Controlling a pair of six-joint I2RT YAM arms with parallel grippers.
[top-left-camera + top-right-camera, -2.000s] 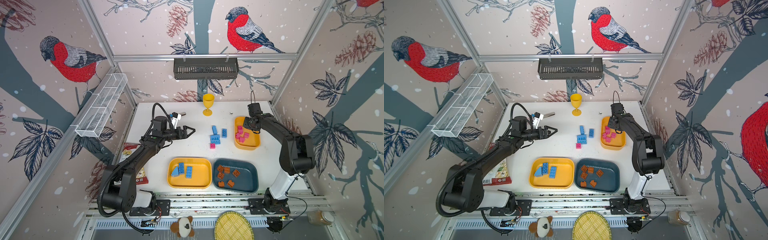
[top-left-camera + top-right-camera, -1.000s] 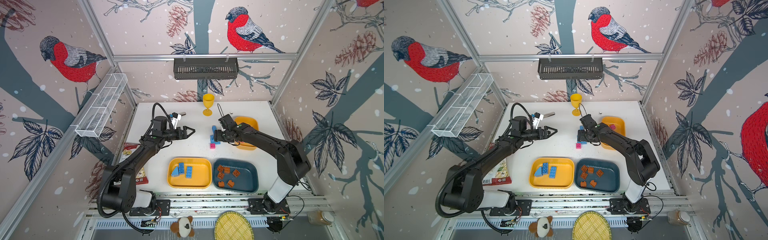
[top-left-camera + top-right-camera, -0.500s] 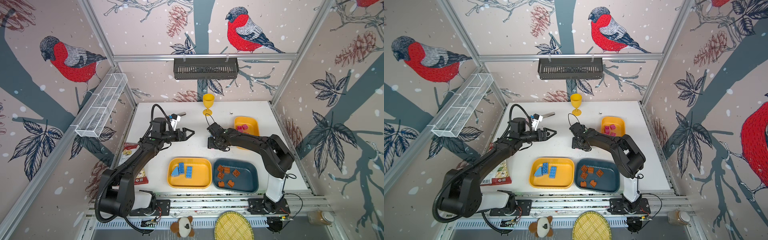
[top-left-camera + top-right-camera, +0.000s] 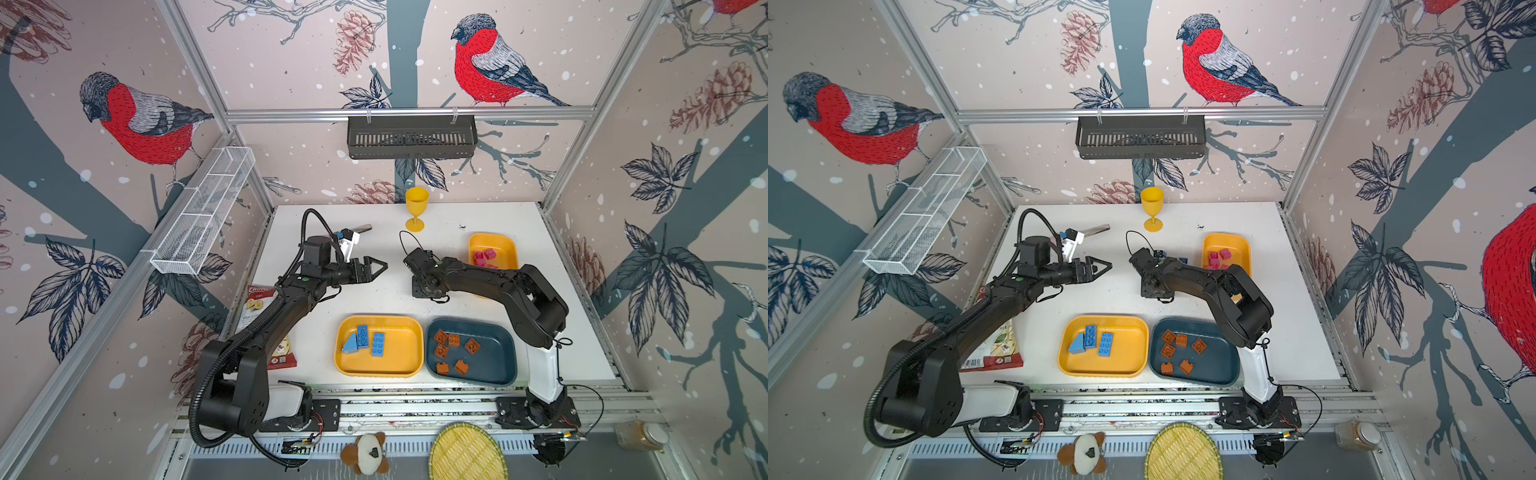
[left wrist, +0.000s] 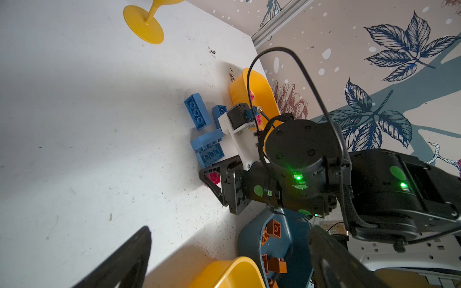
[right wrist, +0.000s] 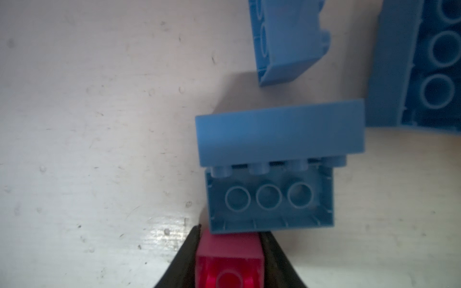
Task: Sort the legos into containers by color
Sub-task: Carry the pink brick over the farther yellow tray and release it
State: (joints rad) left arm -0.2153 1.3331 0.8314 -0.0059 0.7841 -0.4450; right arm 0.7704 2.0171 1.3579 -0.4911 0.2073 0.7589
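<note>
Legos (image 4: 365, 338) on a white tabletop (image 4: 374, 299), scuffed and flecked with dark crumbs; below the near edge, aluminium rails, a plush toy (image 4: 365, 453), a woven yellow dish (image 4: 465, 455) and a jar (image 4: 642, 434); along the left edge a snack packet (image 4: 257, 305); on the left wall a white wire mesh basket (image 4: 203, 216); at the back a yellow goblet (image 4: 415, 208) upright, and above it a dark slotted basket (image 4: 411, 137) hung on the frame rail; all around, wallpaper of red-breasted birds, pine cones and leaves.

Small glossy plastic bricks, studded on top, hollow with round tubes beneath; blue as long rectangles and a wedge, brown-orange and pink as small squares.

Counted near to far: three blue in the larger yellow tray (image 4: 401, 349), two rectangles and the wedge close together; six brown-orange scattered in the dark teal tray (image 4: 496, 365) just beside it; at mid-table four blue bricks (image 5: 195, 112) loose in a cluster, one on its side with studs against an upturned blue brick (image 6: 269, 199); one pink brick (image 6: 229, 261) touching that upturned blue brick, pinched between the fingers of the right gripper (image 6: 230, 239) down at the tabletop; at least three pink in the smaller yellow tray (image 4: 498, 243) farther back, partly hidden by the arm.

Left gripper (image 4: 379, 267) hovering left of the cluster, fingers spread wide.
</note>
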